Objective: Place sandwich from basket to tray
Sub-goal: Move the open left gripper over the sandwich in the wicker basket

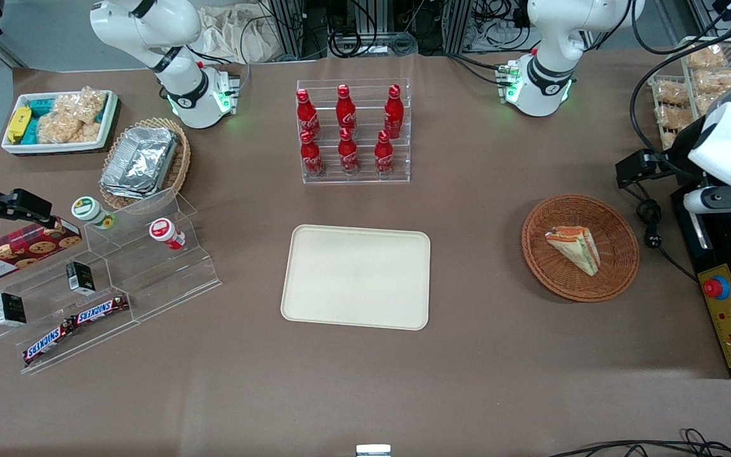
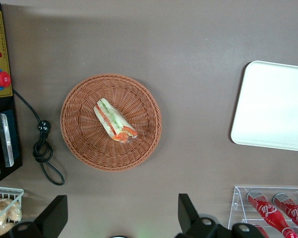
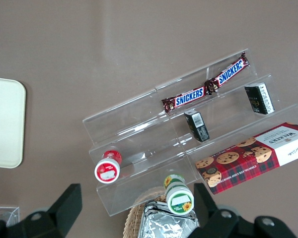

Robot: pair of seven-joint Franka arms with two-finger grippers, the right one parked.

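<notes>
The sandwich [image 1: 573, 249], a pale wedge with orange and green layers, lies in the round reddish-brown wicker basket [image 1: 619, 279] toward the working arm's end of the table. The cream tray [image 1: 356, 276] lies flat and bare in the middle of the table, beside the basket. My left gripper [image 1: 637, 168] hangs high above the table, farther from the front camera than the basket, and holds nothing. In the left wrist view the gripper [image 2: 120, 218] is open wide, well apart from the basket [image 2: 79, 144] and the sandwich [image 2: 114, 120], with the tray [image 2: 273, 106] at the side.
An acrylic rack of red cola bottles [image 1: 353, 130] stands farther from the front camera than the tray. A black control box with a red button [image 1: 724, 298] and a loose cable [image 1: 652, 223] lie beside the basket. A wire rack of bagged snacks [image 1: 695, 82] stands near the working arm's base.
</notes>
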